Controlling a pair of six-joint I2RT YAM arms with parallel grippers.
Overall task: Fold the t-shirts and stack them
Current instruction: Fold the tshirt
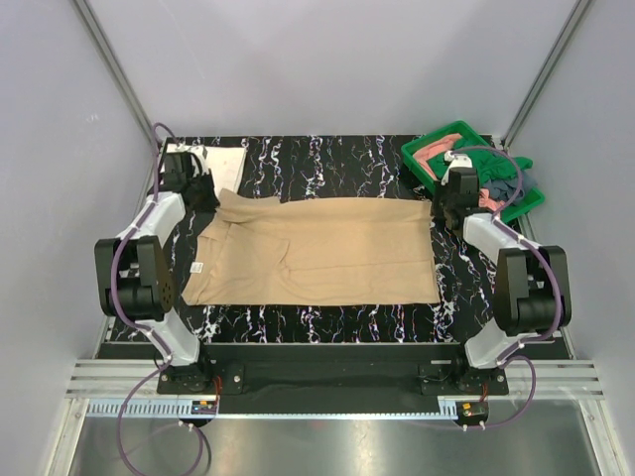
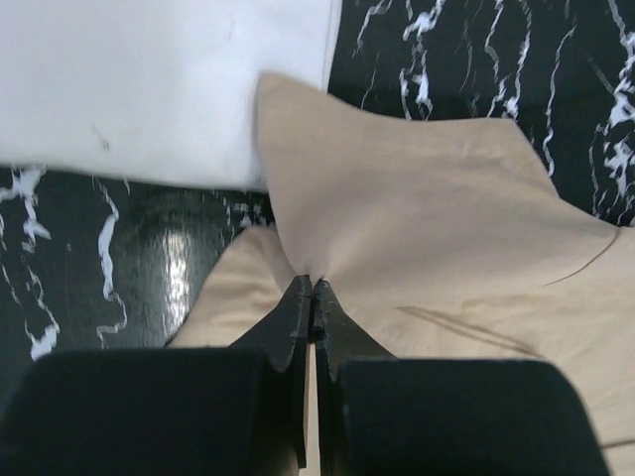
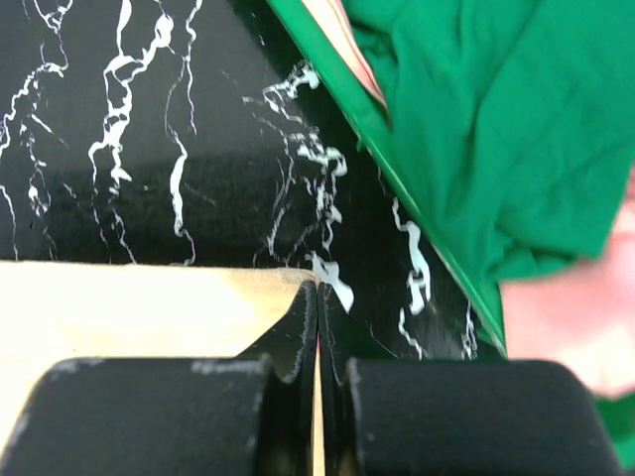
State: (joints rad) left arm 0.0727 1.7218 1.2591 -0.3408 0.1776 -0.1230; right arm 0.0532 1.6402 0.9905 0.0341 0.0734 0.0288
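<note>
On the bench (image 1: 327, 164), one tan t-shirt (image 1: 317, 253) is spread flat, its two far corners gripped by the clenched left pincer (image 2: 314, 288) and right pincer (image 3: 317, 293); one green tray (image 1: 434, 136) is seen far right.

Overhead view over whole table (image 1: 327, 159); close wrist views, tan t-shirt (image 1: 327, 253) in all three.
</note>
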